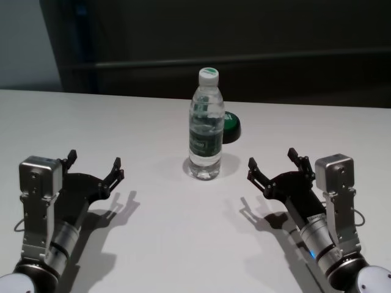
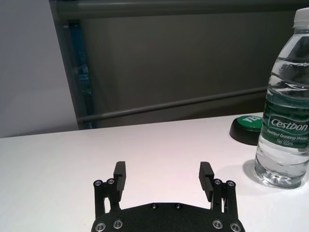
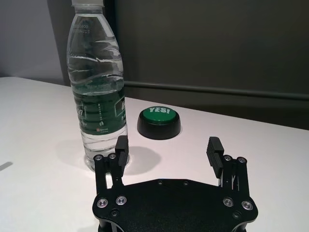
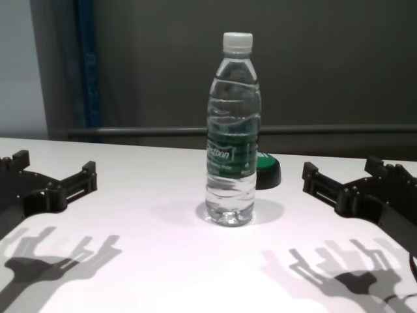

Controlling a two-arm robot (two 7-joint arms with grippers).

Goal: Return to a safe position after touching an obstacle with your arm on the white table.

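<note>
The obstacle, a clear water bottle [image 1: 206, 125] with a white cap and dark green Cestbon label, stands upright mid-table on the white table [image 1: 153, 232]. It also shows in the chest view [image 4: 232, 127], the left wrist view [image 2: 286, 106] and the right wrist view [image 3: 98, 82]. My left gripper [image 1: 95, 166] is open and empty, held above the table to the bottle's near left, apart from it. My right gripper [image 1: 274, 163] is open and empty to the bottle's near right, also apart from it. Neither arm touches the bottle.
A low black round button with a green "YES!" top [image 1: 230, 125] sits just behind and right of the bottle, also in the right wrist view [image 3: 159, 121]. A dark wall with a rail runs behind the table's far edge.
</note>
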